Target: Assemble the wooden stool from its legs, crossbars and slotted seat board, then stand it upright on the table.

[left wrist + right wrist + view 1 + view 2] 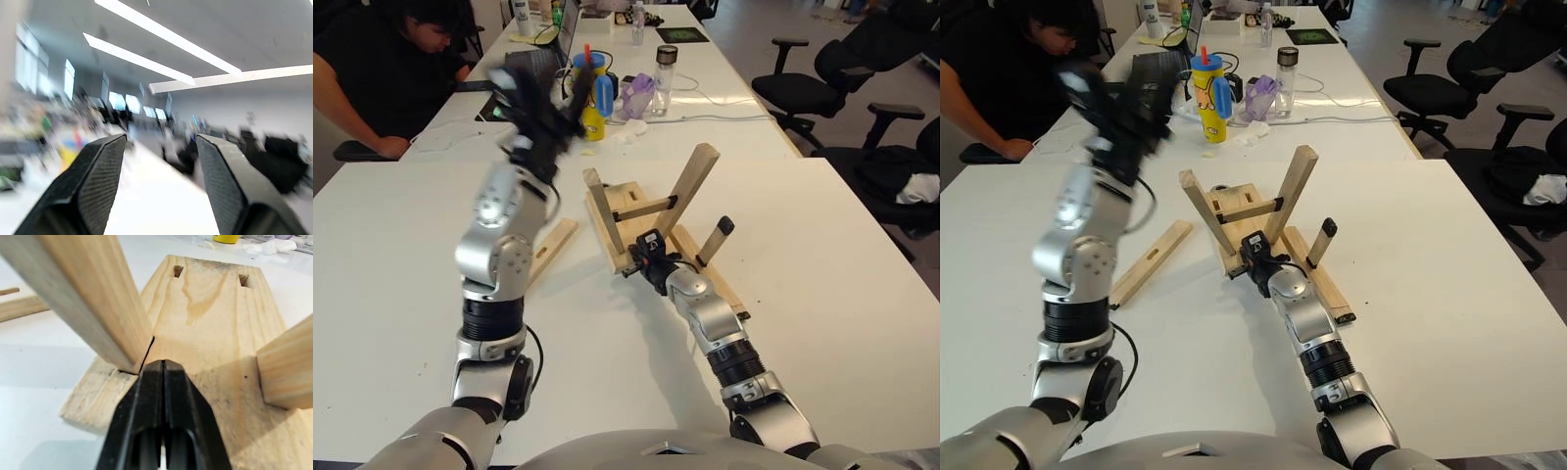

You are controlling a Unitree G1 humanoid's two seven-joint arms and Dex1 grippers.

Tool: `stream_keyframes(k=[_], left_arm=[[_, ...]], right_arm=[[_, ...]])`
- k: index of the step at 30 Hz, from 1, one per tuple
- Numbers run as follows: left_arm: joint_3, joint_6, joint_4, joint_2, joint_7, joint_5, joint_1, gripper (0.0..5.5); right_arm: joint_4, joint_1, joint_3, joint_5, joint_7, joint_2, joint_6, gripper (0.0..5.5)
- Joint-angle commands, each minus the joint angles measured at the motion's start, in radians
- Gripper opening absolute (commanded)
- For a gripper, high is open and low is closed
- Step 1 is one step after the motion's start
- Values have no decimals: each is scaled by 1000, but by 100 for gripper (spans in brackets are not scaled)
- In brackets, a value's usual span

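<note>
Right claw [163, 367], clenched shut and empty, bearing down on the seat board [215, 318] beside a planted leg [83, 289].
Left claw [161, 142] is hanging high in the air, spread and gripping nothing, while a loose leg [1151, 259] is lying on the tabletop [842, 294] just left of the board. Leg-fitting looks part done; next, I reckon, that left arm is going to need to drop and fetch it.

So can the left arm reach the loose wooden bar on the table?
Probably: the bar lies uncovered on that arm's side, and the left fingers are open and empty, though raised high above it.
</note>
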Motion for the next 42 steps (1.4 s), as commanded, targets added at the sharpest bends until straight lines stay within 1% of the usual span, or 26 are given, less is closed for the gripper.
stream_keyframes(k=[1,5,8,10,12,16,18,20,22,24,26,27,30,31,33,36,39,41,42], left_arm=[[39,3,-71,31,63,113,164,267],[17,134,-92,28,87,151,377,267],[-20,221,-98,28,75,160,478,267],[-52,243,-75,31,55,177,521,267],[-54,273,-54,2,59,162,537,267],[-71,279,-62,-26,53,162,531,267],[-67,267,-80,-43,54,162,536,237],[-67,260,-101,-52,60,169,543,209],[-65,258,-125,-53,66,180,559,176],[-56,253,-145,-65,77,181,585,151],[-52,240,-159,-77,90,186,602,117],[-53,233,-168,-77,93,192,605,100],[-44,212,-179,-90,97,193,598,58],[-36,198,-182,-90,99,195,588,44],[-34,175,-193,-78,101,217,564,11],[-39,155,-201,-76,118,258,532,3],[-34,140,-197,-67,129,298,522,3],[-65,150,-177,-60,92,296,512,3],[-102,166,-165,-56,60,292,505,3]], right_arm=[[69,36,0,7,-1,19,48,0],[-59,34,24,35,32,44,100,0],[-122,24,44,59,43,78,132,0],[-110,1,53,59,28,117,127,0],[-90,-22,50,48,-3,151,121,0],[-85,-45,22,51,-67,173,147,0],[-166,-25,21,76,-63,170,179,0],[-284,11,46,100,-32,144,218,0],[-428,60,62,158,16,104,294,0],[-585,118,52,240,82,47,345,0],[-689,182,9,304,129,-11,372,0],[-726,223,-21,316,143,-40,351,0],[-810,339,-132,310,118,-74,205,0],[-837,358,-192,278,66,-69,128,0],[-858,347,-295,231,-38,-58,39,0],[-824,258,-350,187,-130,-57,-15,0],[-736,134,-348,167,-199,-36,11,0],[-661,71,-302,179,-184,-25,43,0],[-622,43,-264,191,-154,-16,50,0]])
